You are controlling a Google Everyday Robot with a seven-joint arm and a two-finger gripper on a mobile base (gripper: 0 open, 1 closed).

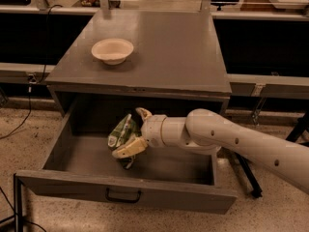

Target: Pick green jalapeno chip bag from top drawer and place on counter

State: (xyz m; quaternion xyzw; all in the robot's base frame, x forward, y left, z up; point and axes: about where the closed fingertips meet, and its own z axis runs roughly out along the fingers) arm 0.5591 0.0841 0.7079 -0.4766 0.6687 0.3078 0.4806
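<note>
Two fingers (129,148) of the gripper (128,132) start to close on the green jalapeno chip bag (119,133) (inside top drawer (183,197)).

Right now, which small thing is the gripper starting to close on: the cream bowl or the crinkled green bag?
The crinkled green chip bag, between the gripper's open fingers inside the open grey drawer; the cream bowl sits untouched on the grey counter.

From the right, a gripper (129,132) reaches into the open top drawer (63,185), starting to close on the green jalapeno chip bag (119,133). A cream bowl (112,50) sits on the far worktop (169,47).
</note>
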